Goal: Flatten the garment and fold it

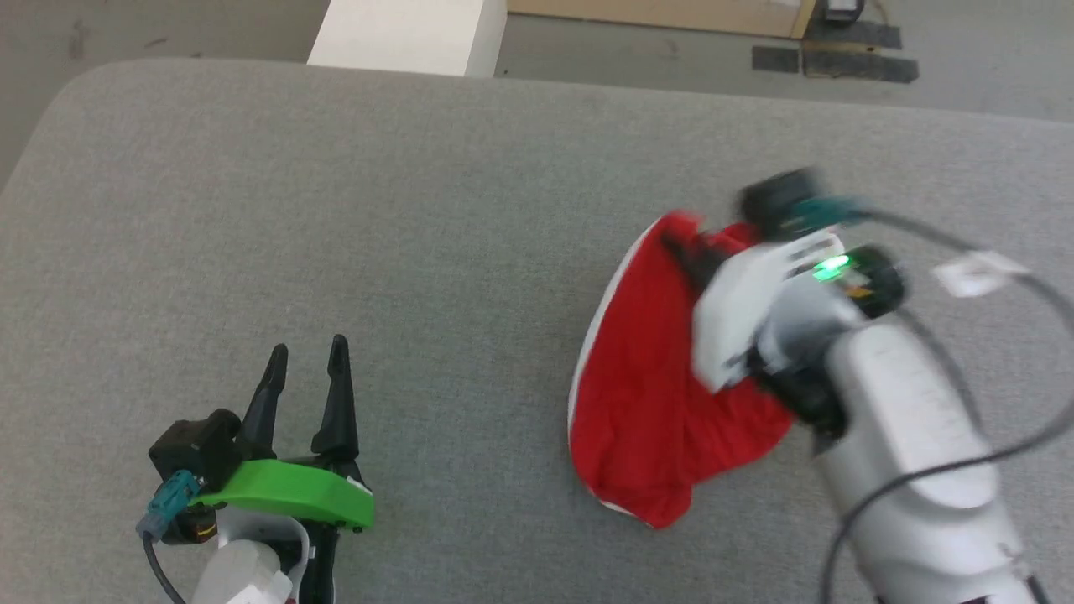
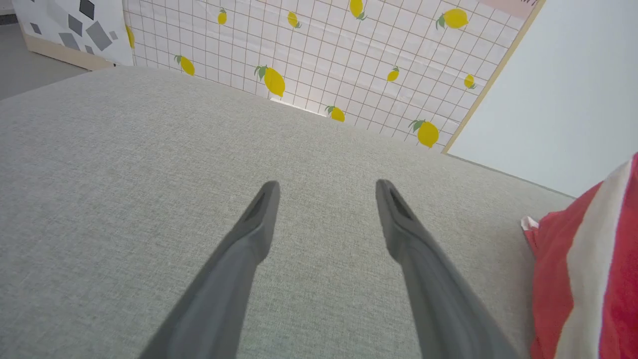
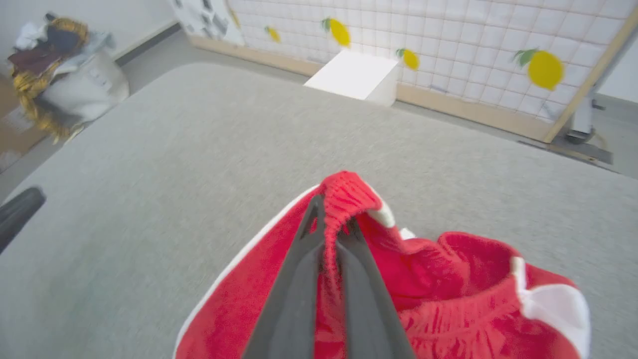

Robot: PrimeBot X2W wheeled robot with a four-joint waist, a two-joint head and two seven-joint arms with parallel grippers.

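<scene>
The garment (image 1: pixel 646 394), red shorts with white side stripes, lies bunched on the right half of the grey table. My right gripper (image 3: pixel 331 219) is shut on a pinch of its gathered waistband, which stands up as a peak between the fingers. In the head view that gripper (image 1: pixel 684 247) sits at the garment's far edge, partly hidden by its own white wrist. My left gripper (image 1: pixel 306 356) rests open at the lower left, well apart from the cloth, nothing between its fingers (image 2: pixel 259 214). The garment's striped edge (image 2: pixel 593 259) shows at the right of the left wrist view.
The grey table (image 1: pixel 419 210) stretches wide to the left and far side, with a rounded far-left corner. A white box (image 1: pixel 411 33) stands on the floor beyond it. A basket of clothes (image 3: pixel 65 85) sits off the table's left side. A lemon-print panel (image 3: pixel 448 45) stands behind.
</scene>
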